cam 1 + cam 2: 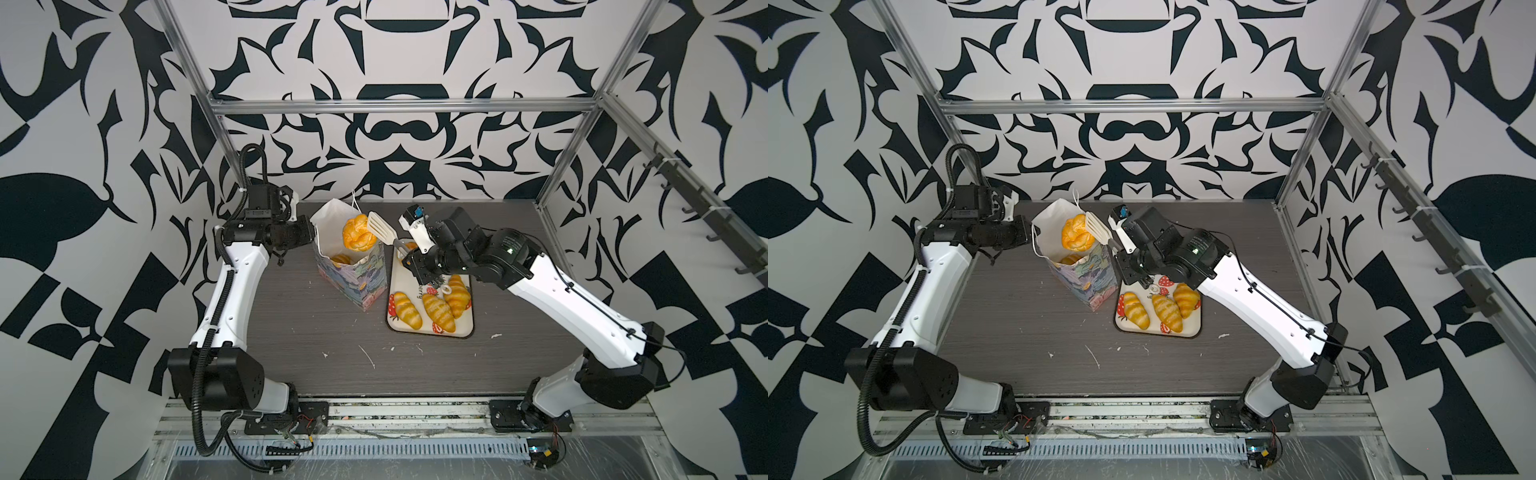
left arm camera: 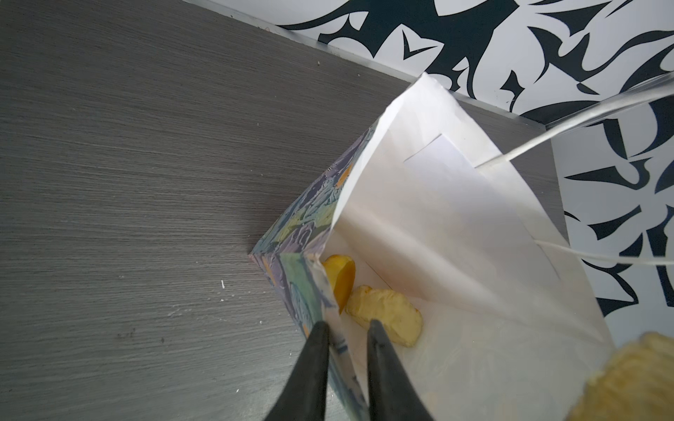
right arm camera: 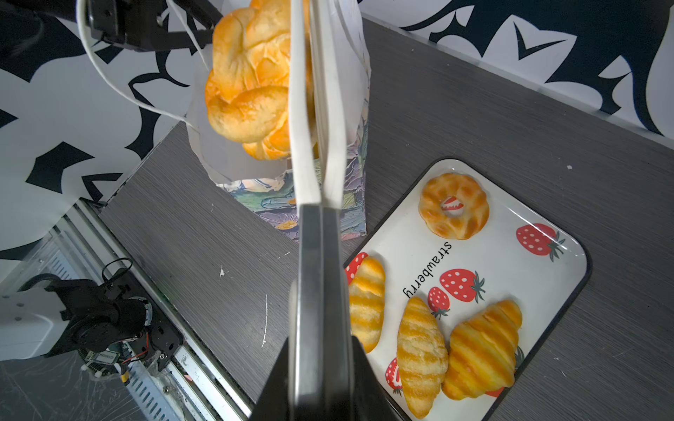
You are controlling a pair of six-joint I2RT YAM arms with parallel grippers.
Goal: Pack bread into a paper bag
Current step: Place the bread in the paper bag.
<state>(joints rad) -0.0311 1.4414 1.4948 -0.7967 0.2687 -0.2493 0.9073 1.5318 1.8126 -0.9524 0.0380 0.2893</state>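
Note:
The paper bag [image 1: 353, 286] [image 1: 1090, 286] stands upright and open at the back of the table. My left gripper [image 2: 348, 324] [image 1: 312, 237] is shut on the bag's near rim, one finger outside and one inside. Two pieces of bread [image 2: 384, 315] lie at the bag's bottom. My right gripper [image 3: 321, 339] [image 1: 413, 264] is shut on white tongs [image 3: 317, 109] [image 1: 380, 227]. The tongs clamp a round bun [image 3: 248, 80] [image 1: 358, 233] [image 1: 1077, 237] over the bag's mouth. Three croissants [image 1: 439, 312] [image 3: 421, 350] and a ring bun [image 3: 453, 205] lie on the strawberry tray [image 3: 510, 262].
The tray [image 1: 432, 336] [image 1: 1158, 334] sits right beside the bag, on its right. The bag's white cord handles [image 2: 583, 120] stick up near the left gripper. Metal frame posts [image 1: 569, 153] and patterned walls enclose the table. Dark tabletop [image 1: 332, 365] with white scuffs lies in front.

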